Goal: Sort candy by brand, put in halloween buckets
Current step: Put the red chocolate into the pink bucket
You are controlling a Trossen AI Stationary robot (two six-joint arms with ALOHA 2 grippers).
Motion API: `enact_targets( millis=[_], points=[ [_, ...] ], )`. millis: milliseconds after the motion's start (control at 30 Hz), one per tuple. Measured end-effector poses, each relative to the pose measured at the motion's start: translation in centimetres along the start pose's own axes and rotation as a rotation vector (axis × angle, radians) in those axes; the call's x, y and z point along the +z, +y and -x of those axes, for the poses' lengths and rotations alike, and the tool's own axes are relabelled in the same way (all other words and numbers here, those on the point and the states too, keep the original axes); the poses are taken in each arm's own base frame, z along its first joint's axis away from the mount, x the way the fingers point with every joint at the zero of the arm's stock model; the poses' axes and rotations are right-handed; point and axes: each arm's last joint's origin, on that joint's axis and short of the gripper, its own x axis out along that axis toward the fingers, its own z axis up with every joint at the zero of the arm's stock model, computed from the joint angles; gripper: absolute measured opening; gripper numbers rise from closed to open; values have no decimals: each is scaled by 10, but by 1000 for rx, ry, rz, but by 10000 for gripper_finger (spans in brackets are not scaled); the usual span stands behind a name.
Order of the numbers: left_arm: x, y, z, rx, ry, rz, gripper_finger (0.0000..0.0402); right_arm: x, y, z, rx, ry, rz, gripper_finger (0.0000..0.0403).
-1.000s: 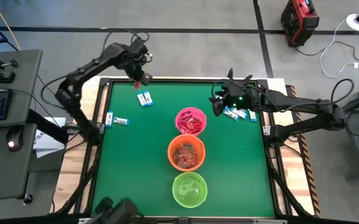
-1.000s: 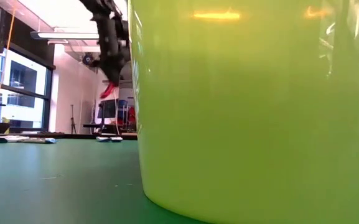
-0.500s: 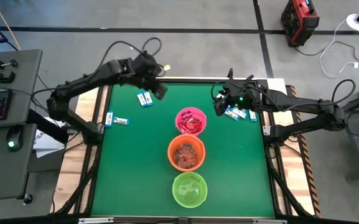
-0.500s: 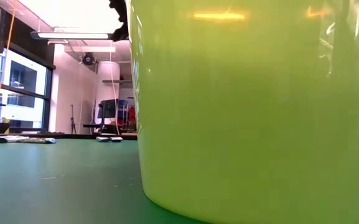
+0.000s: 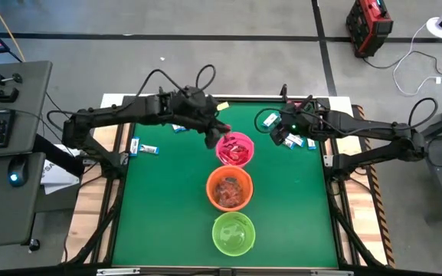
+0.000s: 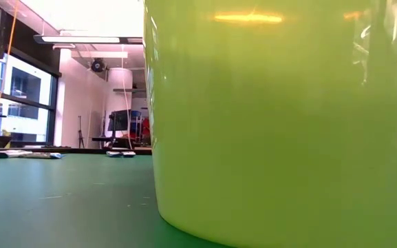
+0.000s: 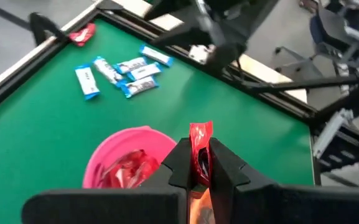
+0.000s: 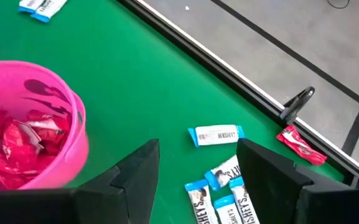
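My left gripper (image 5: 219, 130) is shut on a red candy packet (image 7: 200, 138) and hangs over the far-left rim of the pink bucket (image 5: 235, 149), which holds red packets. The orange bucket (image 5: 229, 188) and the lime green bucket (image 5: 234, 233) stand in a row nearer. My right gripper (image 8: 198, 171) is open above the table, right of the pink bucket (image 8: 23, 124), over blue-and-white candies (image 8: 216, 134) lying flat. A red candy (image 8: 299, 142) lies by the far right edge. More blue-and-white candies (image 5: 150, 149) lie at the left. My left gripper pinches the red packet between its two fingers (image 7: 180, 163), gripping its lower part (image 7: 199, 160). The packet's free end (image 7: 200, 132) sticks out past the fingertips. The arm reaches in from the table's left. The packet is lifted clear above the pink bucket (image 7: 129, 163).
In the low view the green bucket (image 6: 281, 117) fills most of the picture, with small candies (image 6: 120, 153) far off on the mat. The green mat (image 5: 167, 207) has a raised frame around it. A keyboard and mouse sit off the table's left.
My left gripper has carried the red packet from the table's far left corner toward the right and nearer, ending over the pink bucket's rim, and has left the low view. It has stayed shut on the packet throughout.
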Motion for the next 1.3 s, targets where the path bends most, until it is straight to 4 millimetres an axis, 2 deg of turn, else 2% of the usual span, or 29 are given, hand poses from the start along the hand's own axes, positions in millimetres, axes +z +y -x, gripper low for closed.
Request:
enact_targets(
  millis=[100, 300, 433, 567, 733, 933, 1067, 1167, 1300],
  points=[
    [-7, -4, -11, -23, -8, -20, 14, -1, -2, 1, -15, 2, 5, 209],
    [-41, 6, -64, -57, -2, -21, 14, -2, -13, 18, -8, -44, -23, 209],
    [-42, 15, -84, -36, -44, -18, 19, -3, -22, 31, 13, -88, -70, 209],
    [-53, 25, -107, -7, 13, 0, 36, -4, -25, 35, 21, -102, -97, 209],
    [-63, 28, -119, -14, 76, 18, 78, -4, -23, 33, 21, -97, -114, 209],
    [-66, 31, -113, -13, 143, -16, 151, -2, -17, 24, 10, -73, -151, 209],
    [-59, 48, -94, 63, 165, -66, 197, 3, -19, 10, -30, -54, -310, 209],
    [-47, 70, -73, 134, 140, -74, 219, 9, -31, -11, -98, -12, -461, 209],
    [-29, 102, -45, 205, 65, -51, 231, 21, -62, -50, -143, 54, -642, 209]
  ],
)
